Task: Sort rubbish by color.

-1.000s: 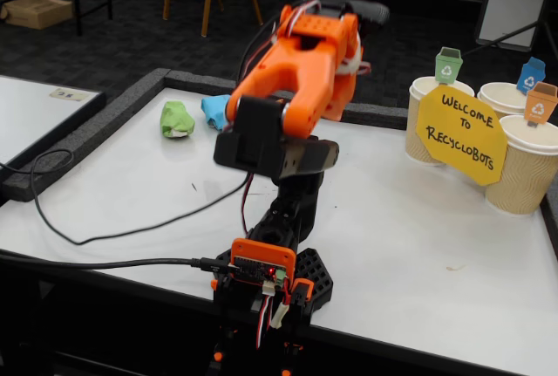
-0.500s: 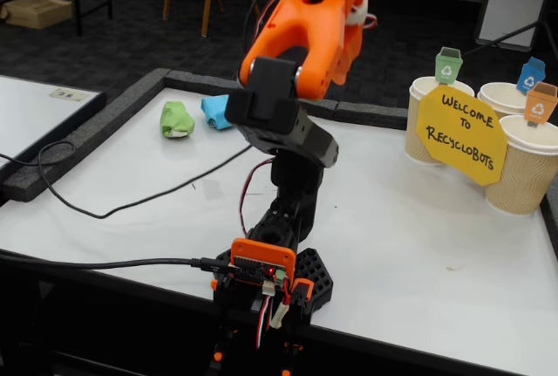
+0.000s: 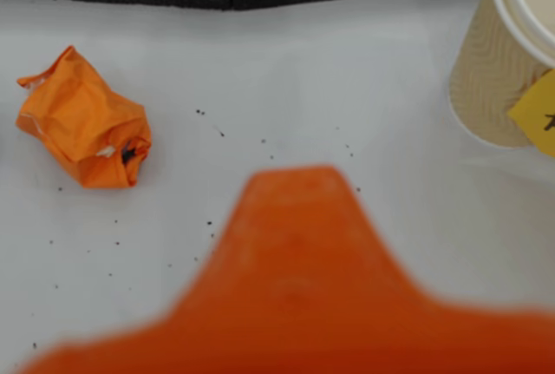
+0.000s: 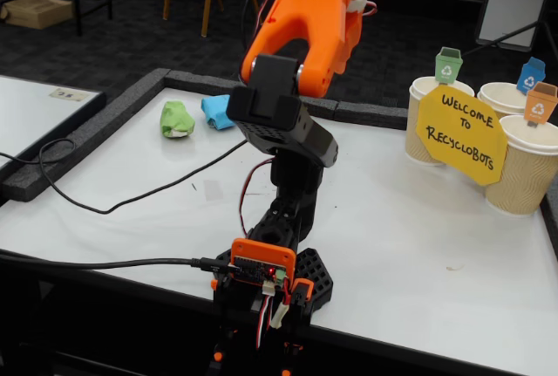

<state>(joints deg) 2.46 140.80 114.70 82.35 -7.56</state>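
Observation:
A light green paper wad (image 4: 176, 119) and a light blue wad (image 4: 214, 112) lie side by side at the table's far left in the fixed view. The wrist view shows an orange crumpled wad (image 3: 84, 121) on the white table at the left. My gripper (image 3: 299, 181) appears there only as one blurred orange finger (image 3: 295, 261) rising from the bottom edge, above the table and to the right of the orange wad. Its other finger is out of sight. In the fixed view the raised orange arm (image 4: 305, 27) hides the orange wad.
Three paper cups (image 4: 527, 167) stand at the far right behind a yellow sign (image 4: 460, 132), each with a small bin-shaped tag. One cup (image 3: 494, 70) shows at the wrist view's right. A black cable (image 4: 131, 201) crosses the table. Dark foam edging (image 4: 78, 145) borders it.
The arm has risen from a folded, low pose to a raised one, lifting the wrist higher. The black cable has shifted slightly. The green and blue wads have not moved.

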